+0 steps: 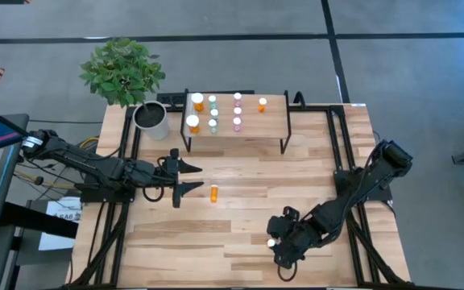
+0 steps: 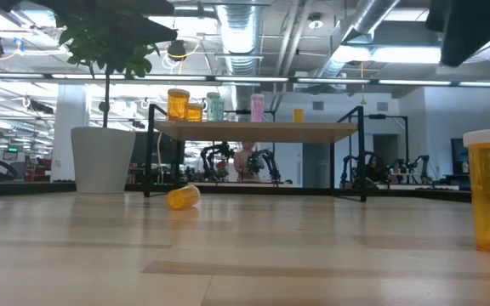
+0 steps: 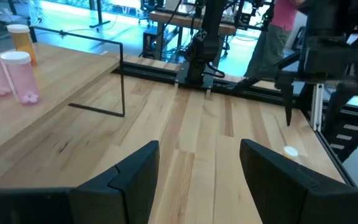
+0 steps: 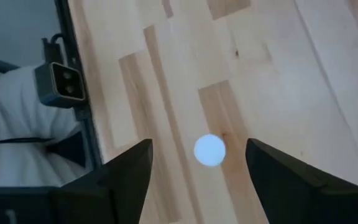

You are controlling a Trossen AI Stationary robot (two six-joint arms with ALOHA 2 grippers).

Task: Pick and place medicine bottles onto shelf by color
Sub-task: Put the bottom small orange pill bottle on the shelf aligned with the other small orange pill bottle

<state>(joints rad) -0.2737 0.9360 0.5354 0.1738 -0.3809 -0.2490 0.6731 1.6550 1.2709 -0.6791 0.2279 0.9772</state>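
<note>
Risky: right end effector [image 4: 197, 163] gapes wide above an upright orange bottle [image 4: 209, 150] near the tabletop [image 1: 240, 242] edge; an off-centre descent could topple it. Left end effector [image 1: 185, 179] hangs open, empty.

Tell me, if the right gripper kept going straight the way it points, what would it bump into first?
The right gripper points down at the table, jaws open. Straight on, it would likely meet the white-capped bottle standing between its fingers, then the table. Exact depth is unclear.

Left gripper [image 1: 185, 180] open mid-table; right gripper [image 1: 274, 242] open, pointing down.
</note>
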